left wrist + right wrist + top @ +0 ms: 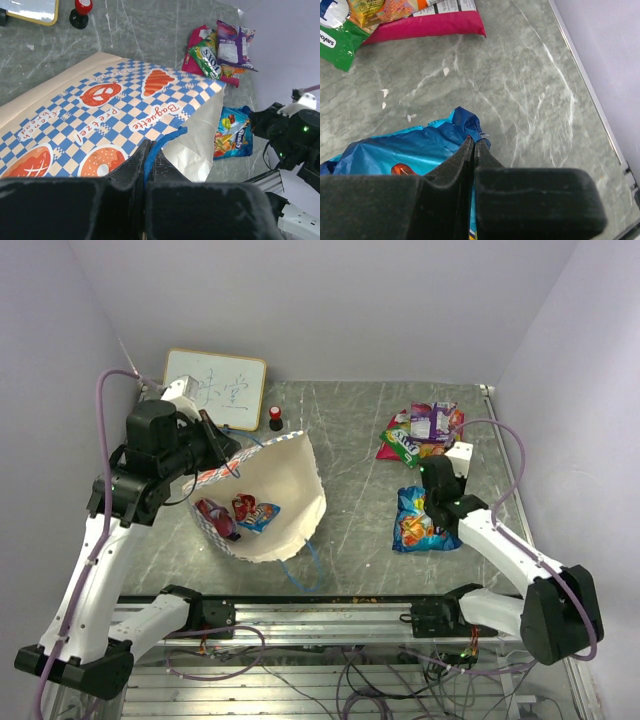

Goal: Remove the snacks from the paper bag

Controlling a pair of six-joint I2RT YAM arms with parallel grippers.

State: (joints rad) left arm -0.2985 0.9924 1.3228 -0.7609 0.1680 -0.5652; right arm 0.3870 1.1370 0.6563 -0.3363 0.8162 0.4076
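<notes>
Right wrist: corner of blue snack packet (385,150) inside closed right claw (472,144).

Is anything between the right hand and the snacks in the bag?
Nothing visible lies between them. The left hand holds the paper bag open by its cord, with two snacks showing inside. But the right hand is shut on a blue packet.

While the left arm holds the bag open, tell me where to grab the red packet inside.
Pinch the red packet by its long edge facing the bag's middle, coming down through the open mouth of the paper bag. Its other edge lies against the checkered wall, likely blocking fingers there.
</notes>
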